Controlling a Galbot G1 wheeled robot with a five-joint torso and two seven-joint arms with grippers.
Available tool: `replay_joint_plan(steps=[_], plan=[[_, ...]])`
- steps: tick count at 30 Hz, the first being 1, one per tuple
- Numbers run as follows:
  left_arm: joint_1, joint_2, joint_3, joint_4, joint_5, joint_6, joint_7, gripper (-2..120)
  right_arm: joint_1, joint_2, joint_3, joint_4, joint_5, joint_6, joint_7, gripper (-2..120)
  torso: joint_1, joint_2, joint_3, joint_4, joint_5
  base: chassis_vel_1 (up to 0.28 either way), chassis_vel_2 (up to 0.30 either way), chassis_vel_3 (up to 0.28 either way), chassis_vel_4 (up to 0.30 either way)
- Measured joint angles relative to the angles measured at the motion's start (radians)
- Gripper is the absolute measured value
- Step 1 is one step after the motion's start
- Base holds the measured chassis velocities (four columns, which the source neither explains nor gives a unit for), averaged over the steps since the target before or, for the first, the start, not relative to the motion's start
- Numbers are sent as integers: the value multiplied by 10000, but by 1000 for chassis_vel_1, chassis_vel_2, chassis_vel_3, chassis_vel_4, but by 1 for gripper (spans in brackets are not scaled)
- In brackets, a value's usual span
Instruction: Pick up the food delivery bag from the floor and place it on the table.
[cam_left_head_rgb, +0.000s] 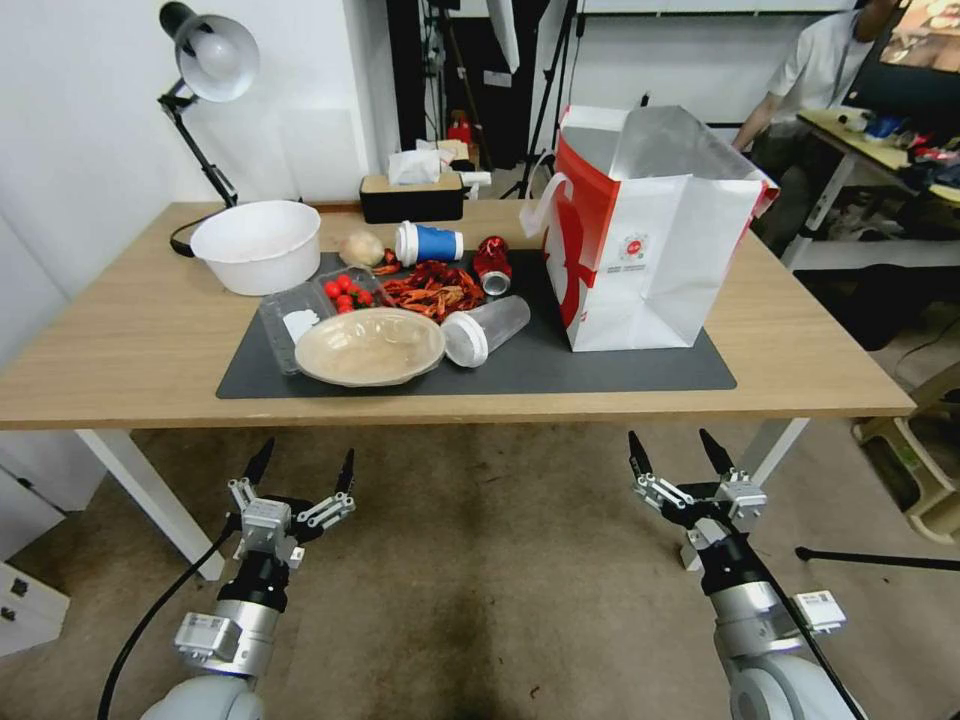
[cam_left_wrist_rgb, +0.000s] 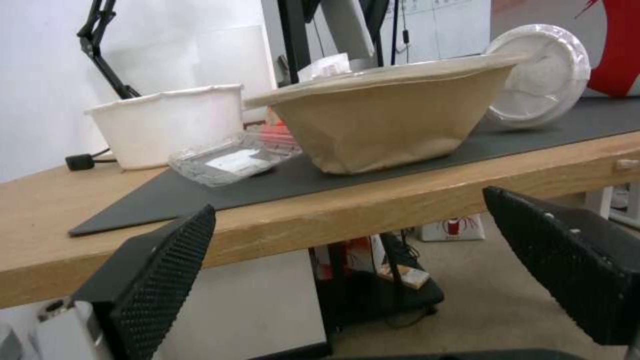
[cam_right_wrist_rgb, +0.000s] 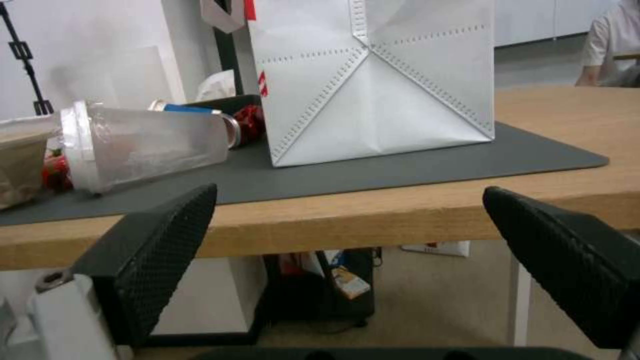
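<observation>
- The left hand (cam_left_head_rgb: 303, 468) hangs below the surface's near edge at about 7 o'clock in the head view, fingers spread wide, holding and touching nothing.
- The right hand (cam_left_head_rgb: 676, 452) hangs at about 5 o'clock, also spread wide and empty, over the carpeted floor (cam_left_head_rgb: 500, 560).
- The food delivery bag (cam_left_head_rgb: 640, 240) stands upright on the surface (cam_left_head_rgb: 120, 340), at about 1 o'clock from the picture's centre, its base on the right end of the dark grey mat (cam_left_head_rgb: 600, 365).
- Its long axis runs vertically; the open mouth faces up, showing silver foil lining, and the white face with the small round red logo faces the robot.
- A white strap handle droops off its red side.
- Left of the bag on the mat lie a clear lidded cup (cam_left_head_rgb: 485, 330), a red can (cam_left_head_rgb: 492, 264), a blue cup (cam_left_head_rgb: 428, 243), a brown paper bowl (cam_left_head_rgb: 370, 346) and a clear tray of red fruit (cam_left_head_rgb: 310, 308).
- A white bowl (cam_left_head_rgb: 257, 245), a desk lamp (cam_left_head_rgb: 205, 70) and a tissue box (cam_left_head_rgb: 412, 192) sit farther back.
</observation>
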Motion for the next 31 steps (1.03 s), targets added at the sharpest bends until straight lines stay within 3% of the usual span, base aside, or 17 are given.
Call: replay_joint_plan(steps=[31], plan=[[1,0,0,-14,-9,4,0,100,3,-6,3,16,12,-13,15,100,0,0,0,0,0,0,0,0,0]])
